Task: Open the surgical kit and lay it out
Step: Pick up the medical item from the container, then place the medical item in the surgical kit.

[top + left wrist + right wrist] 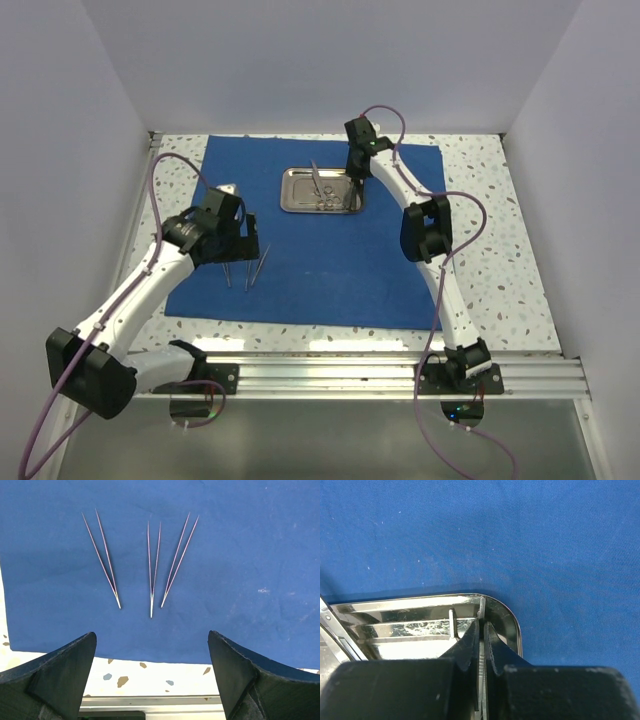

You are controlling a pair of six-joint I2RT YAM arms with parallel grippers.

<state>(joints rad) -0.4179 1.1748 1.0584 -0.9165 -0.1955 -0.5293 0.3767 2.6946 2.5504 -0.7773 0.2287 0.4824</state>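
The royal-blue cloth (pixel 330 270) lies spread flat on the table. The steel tray (pixel 292 203) sits on its far middle and holds ring-handled instruments (pixel 326 201). Three silver tweezers (pixel 153 565) lie side by side on the cloth near its front left, and also show in the top view (pixel 247 268). My left gripper (pixel 152 650) is open and empty well above them, near the cloth's front edge. My right gripper (pixel 481 627) is shut on a slim ridged steel instrument (pixel 482 602) at the tray's (pixel 512 622) right corner. It also shows in the top view (pixel 353 176).
The speckled tabletop (pixel 500 250) shows around the cloth. An aluminium rail (pixel 350 370) runs along the near edge, and white walls close in the left, right and back. A second slim instrument (pixel 452 622) lies in the tray beside my right fingers.
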